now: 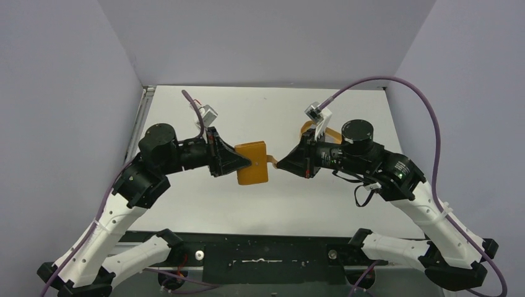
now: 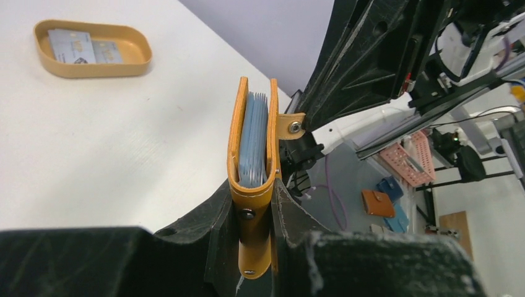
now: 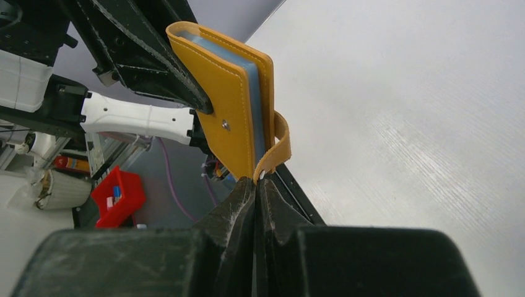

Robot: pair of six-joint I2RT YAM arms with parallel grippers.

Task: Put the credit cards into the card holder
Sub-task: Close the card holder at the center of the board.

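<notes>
Where the two arms meet over mid-table: left gripper (image 1: pixel 241 164), at the 9 o'clock side of the card holder (image 1: pixel 252 163), jaws clamped on its fold edge. Card holder: orange-tan, folded almost shut, held up on edge, with grey-blue slotted leaves (image 2: pixel 254 139) between the covers. Snap tab (image 3: pixel 282 145): unfastened, at the holder's 3 o'clock, pinched by the right gripper (image 3: pixel 255 185), fingers together on it. Oval tray (image 2: pixel 93 69): at 1 o'clock from the holder, with credit cards (image 2: pixel 73 44) lying flat inside.
</notes>
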